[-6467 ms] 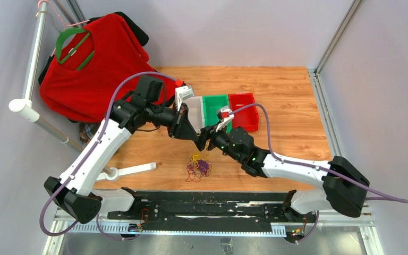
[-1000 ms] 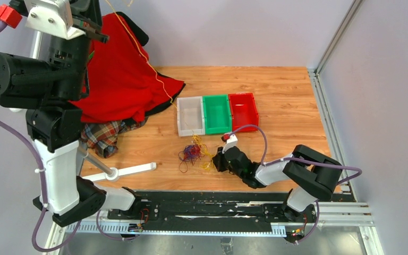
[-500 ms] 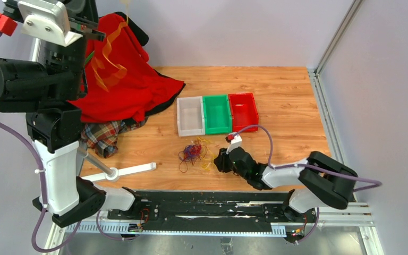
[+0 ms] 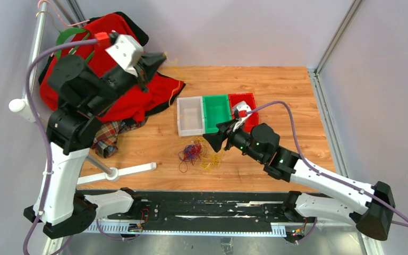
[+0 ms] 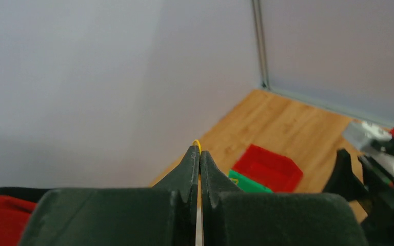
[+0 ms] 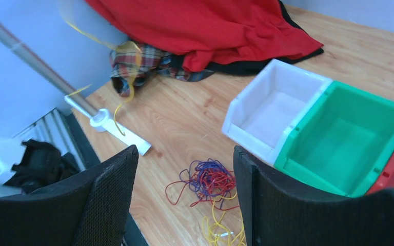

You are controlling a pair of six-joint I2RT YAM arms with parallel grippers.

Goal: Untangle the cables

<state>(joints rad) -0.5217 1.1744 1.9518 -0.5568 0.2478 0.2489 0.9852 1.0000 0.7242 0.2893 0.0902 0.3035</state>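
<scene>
Left end effector first: clamped tight, a sliver of yellow cable peeping out at the tips, held high over the red garment. Right end effector: fingers spread wide, nothing in them, hanging well above the surface.

The tangle of red, purple and yellow cables lies at its 8 o'clock in the overhead view, front-centre on the wood. Loose yellow loops trail off at the tangle's 4 o'clock.

My read: the step in hand is pulling one yellow strand out of the heap. Whether it's fully free I can't tell, as it's too thin and blurred. Next call is for the right one to move up to the left one's tips and take the yellow strand.

Further out, the white bin, green bin and red bin line up at the tangle's 12 o'clock. The plaid cloth and white rack pole are at 9. Pale lilac walls and metal frame posts close it in.
</scene>
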